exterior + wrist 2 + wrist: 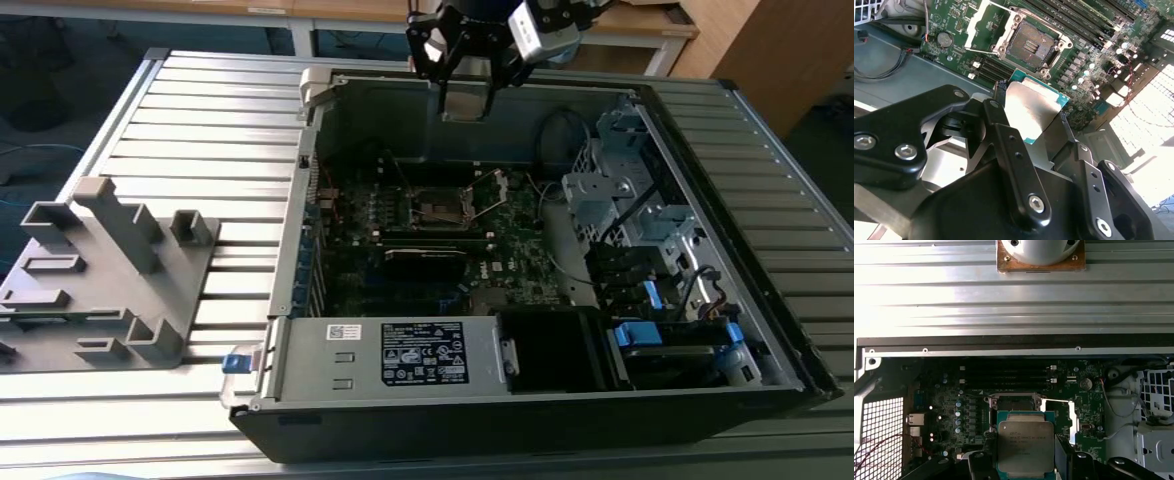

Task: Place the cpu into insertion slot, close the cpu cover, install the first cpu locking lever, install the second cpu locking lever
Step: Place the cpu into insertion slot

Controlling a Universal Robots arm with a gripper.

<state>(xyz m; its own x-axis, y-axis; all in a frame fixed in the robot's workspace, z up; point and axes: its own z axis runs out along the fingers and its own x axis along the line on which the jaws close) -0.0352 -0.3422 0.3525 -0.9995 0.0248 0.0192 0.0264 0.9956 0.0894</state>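
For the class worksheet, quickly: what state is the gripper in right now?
The gripper is part open, holding the cpu between its fingers.

No text reading out anywhere. Cpu (1026,444) metal top carrying several lines of fine dark print in first wrist view, characters not resolving. Power supply (334,365), lying along computer case (534,432) edge nearest exterior camera, wearing black label (424,353) with white print and marks. Small white sticker (344,330) sitting just beside label. Both showing too small to make out.
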